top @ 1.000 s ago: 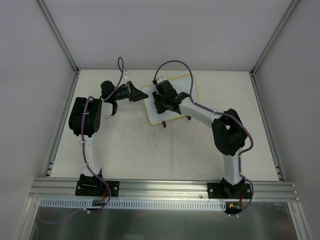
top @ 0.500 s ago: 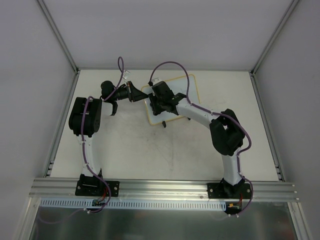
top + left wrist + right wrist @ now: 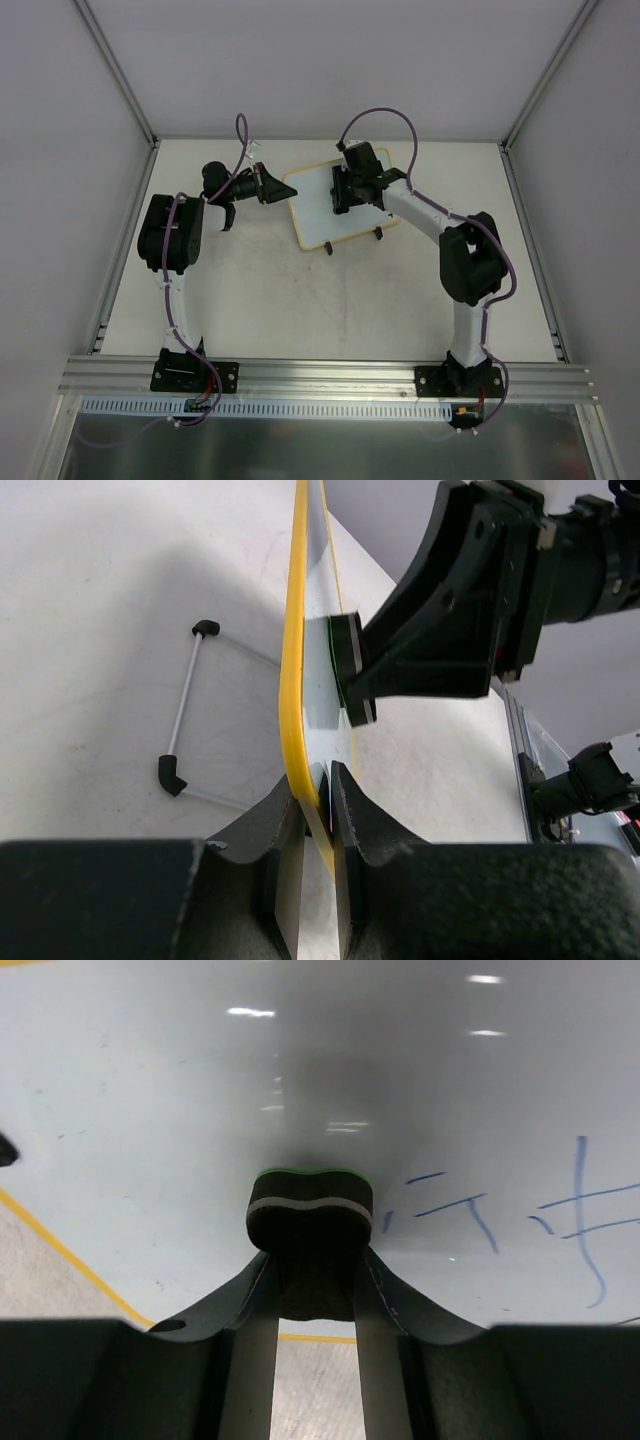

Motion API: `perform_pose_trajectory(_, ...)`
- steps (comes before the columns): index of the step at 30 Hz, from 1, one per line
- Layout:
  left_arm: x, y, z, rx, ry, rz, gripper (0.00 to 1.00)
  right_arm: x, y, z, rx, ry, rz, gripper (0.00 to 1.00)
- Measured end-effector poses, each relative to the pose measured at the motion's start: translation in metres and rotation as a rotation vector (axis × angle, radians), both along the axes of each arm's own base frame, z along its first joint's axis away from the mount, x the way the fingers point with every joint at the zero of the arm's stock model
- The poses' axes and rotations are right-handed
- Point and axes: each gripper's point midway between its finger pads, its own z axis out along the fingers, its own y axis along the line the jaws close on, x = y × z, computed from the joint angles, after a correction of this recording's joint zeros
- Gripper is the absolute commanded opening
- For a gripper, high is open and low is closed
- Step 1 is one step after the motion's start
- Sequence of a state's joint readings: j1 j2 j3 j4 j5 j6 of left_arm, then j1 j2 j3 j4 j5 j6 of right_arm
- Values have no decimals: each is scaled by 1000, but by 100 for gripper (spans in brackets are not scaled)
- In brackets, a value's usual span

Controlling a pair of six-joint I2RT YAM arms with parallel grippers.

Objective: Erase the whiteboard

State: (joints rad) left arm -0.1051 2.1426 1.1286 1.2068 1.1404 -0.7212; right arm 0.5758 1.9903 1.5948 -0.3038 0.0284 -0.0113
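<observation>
Left gripper [image 3: 325,780]: fingers pressed together on the yellow rim, pinching the left edge of the whiteboard [image 3: 318,218]; probably bracing it so that wiping cannot slide it.
Right gripper [image 3: 310,1260]: clamped on the black eraser [image 3: 310,1210], whose pad sits flat against the white face, where rubbing works.
Whiteboard: face up at the far middle of the table [image 3: 300,300], between the two arms.
Blue strokes [image 3: 580,1210]: just beside the eraser, not yet wiped.
Step, by my reckoning: mid-wipe, with part of the board left to do; the eraser should cross those strokes next.
</observation>
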Motion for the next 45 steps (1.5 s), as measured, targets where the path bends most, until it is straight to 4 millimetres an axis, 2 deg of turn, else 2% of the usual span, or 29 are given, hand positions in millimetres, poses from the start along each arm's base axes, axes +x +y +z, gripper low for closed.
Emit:
perform_pose_trajectory(7, -1, 0, -1, 0, 5, -1, 0, 13, -31, -1, 18, 14, -78, 0)
perform_pose_trajectory(12, -1, 0, -1, 0, 5, -2, 0, 19, -61, -7, 42, 40, -158, 0)
perform_pose_trajectory(15, -2, -1, 0, 0, 4, -5, 0, 21, -83, -12, 57, 59, -213, 0)
perform_pose_trajectory(22, -4, -4, 3, -1, -4, -17, 0, 25, -150, -31, 46, 110, -373, 0)
perform_pose_trajectory(26, -6, -6, 7, -2, -12, -24, 0, 25, -171, -38, 28, 123, -426, 0)
perform_pose_trajectory(34, -7, -6, 8, -2, -14, -29, 0, 24, -171, -39, 7, 117, -433, 0)
perform_pose_trajectory(45, -9, -5, 11, -1, -19, -40, 0, 15, -151, -39, -134, 57, -427, 0)
